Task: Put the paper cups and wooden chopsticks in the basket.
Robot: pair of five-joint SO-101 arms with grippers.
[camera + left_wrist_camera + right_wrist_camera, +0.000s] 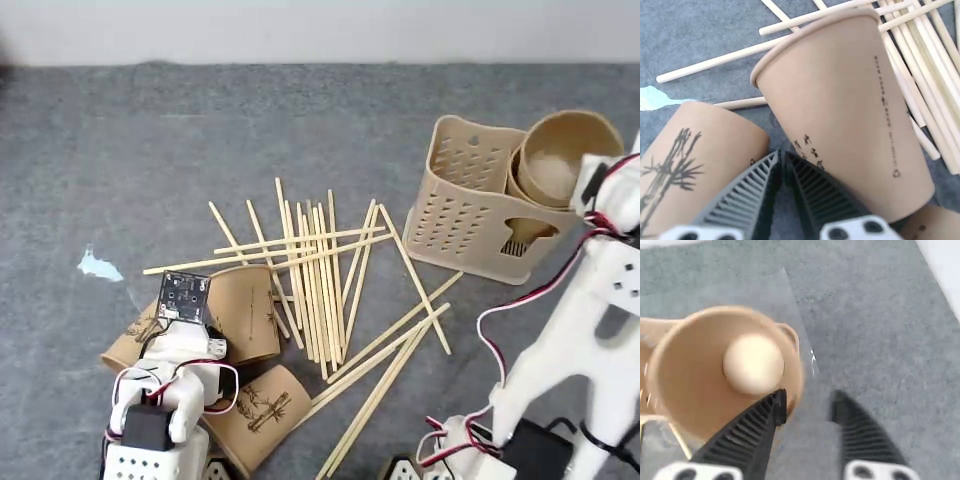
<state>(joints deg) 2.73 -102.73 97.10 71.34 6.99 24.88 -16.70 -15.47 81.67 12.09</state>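
Several wooden chopsticks (pixel 320 280) lie scattered mid-table. Three paper cups lie on their sides near the left arm: one (pixel 245 310) beside the sticks, one (pixel 130 340) to its left, one (pixel 262 412) nearer the front. My left gripper (pixel 782 156) is shut and empty, its tip in the gap between two of these cups (pixel 845 110) (pixel 695 165). The tan basket (pixel 470 200) stands at the right with a paper cup (pixel 565 155) upright in it. My right gripper (pixel 810 402) is open just beside that cup (pixel 725 370), one finger at its rim.
A scrap of pale blue tape (pixel 98 266) lies on the grey mat at the left. The right arm (pixel 600 290) and its cables rise along the right edge. The mat's far half is bare up to the white wall.
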